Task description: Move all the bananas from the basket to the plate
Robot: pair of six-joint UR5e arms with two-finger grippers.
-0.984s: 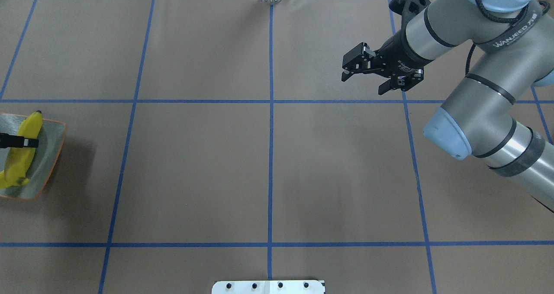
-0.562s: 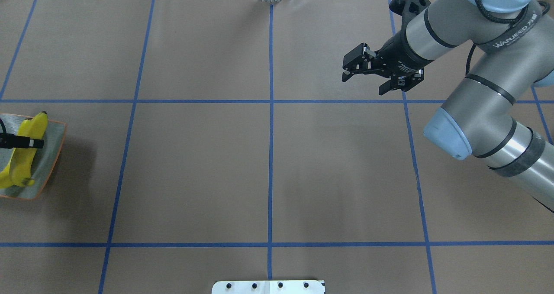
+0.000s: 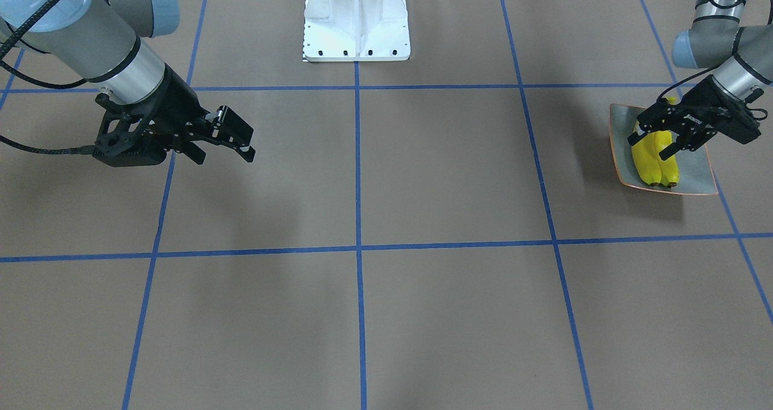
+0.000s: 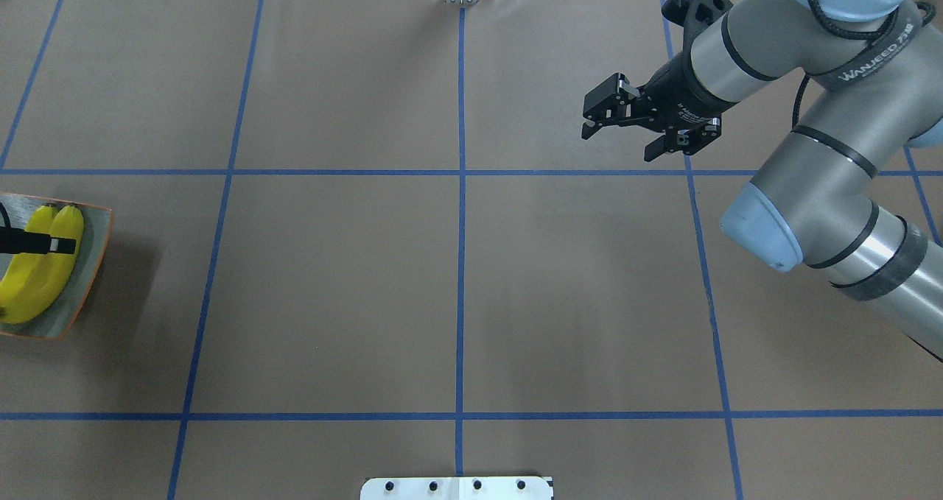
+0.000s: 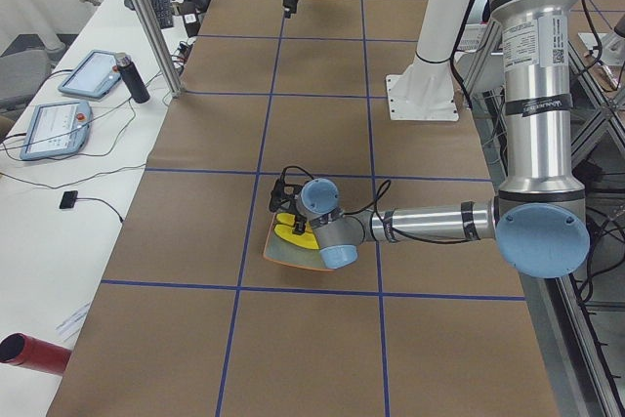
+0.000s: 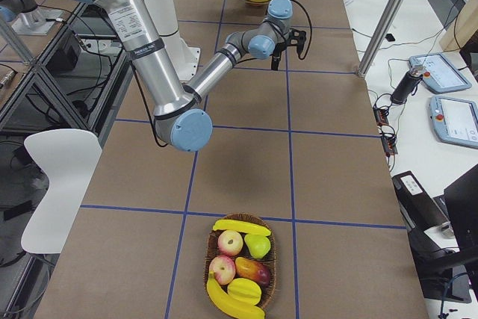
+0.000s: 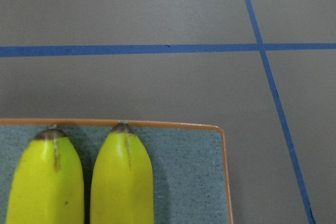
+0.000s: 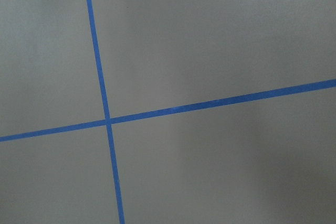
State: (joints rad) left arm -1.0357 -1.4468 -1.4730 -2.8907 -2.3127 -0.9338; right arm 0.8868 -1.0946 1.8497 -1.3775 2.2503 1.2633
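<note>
2 bananas (image 7: 121, 182) glossy, smooth; plate (image 7: 189, 177) speckled glaze; table (image 4: 331, 286) matt brown paper.

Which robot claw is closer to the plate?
Left. The left gripper hovers right over the plate, above its two bananas. The right gripper hangs far off, at the other side of the table.

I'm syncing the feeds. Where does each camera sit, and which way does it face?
Front-facing: across table, facing the base; right arm and left gripper over plate.
Overhead: behind the robot, looking down; right arm, plate at left edge.
Left: table's left end; left arm near.
Right: table's right end; right arm near, basket nearest.
Left wrist: down onto bananas; no body.
Right wrist: down onto table; no body.
Shared: front-facing and left wrist show bananas on plate.
</note>
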